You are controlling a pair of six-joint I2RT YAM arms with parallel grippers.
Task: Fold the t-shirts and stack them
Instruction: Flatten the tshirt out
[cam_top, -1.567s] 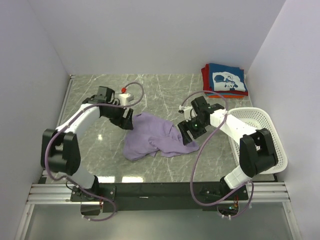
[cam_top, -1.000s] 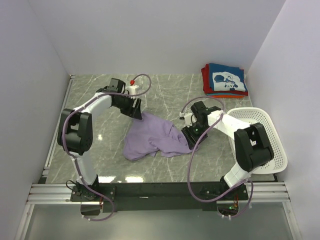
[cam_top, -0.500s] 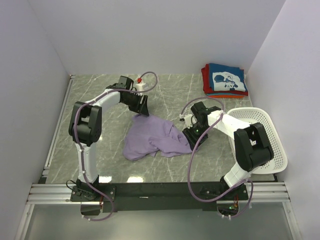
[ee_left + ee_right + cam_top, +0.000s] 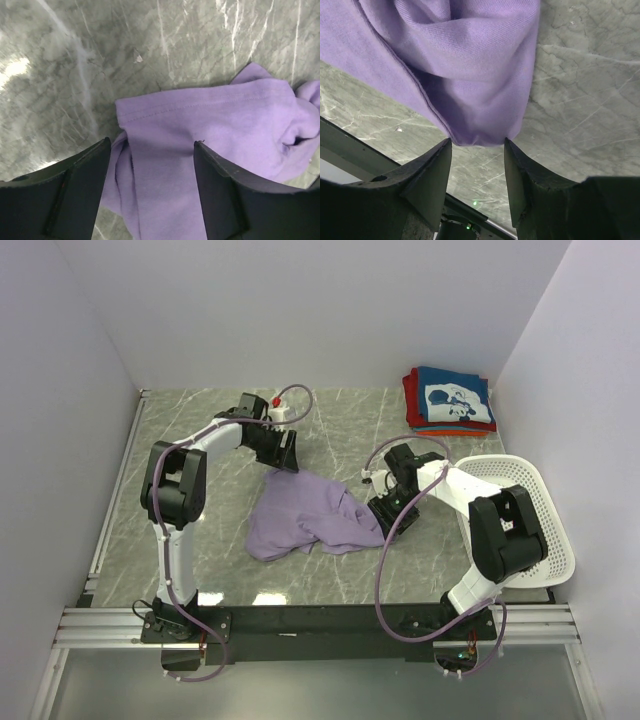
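Lavender knit t-shirt [image 4: 310,515] crumpled on veined marble table [image 4: 340,430] | left claw [image 4: 151,145] apart | right claw [image 4: 477,142] apart

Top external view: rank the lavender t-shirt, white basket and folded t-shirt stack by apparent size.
1-2. lavender t-shirt and white basket: similar footprints, and the right arm hides part of the basket, so I won't rank one over the other.
3. folded t-shirt stack: clearly smallest.
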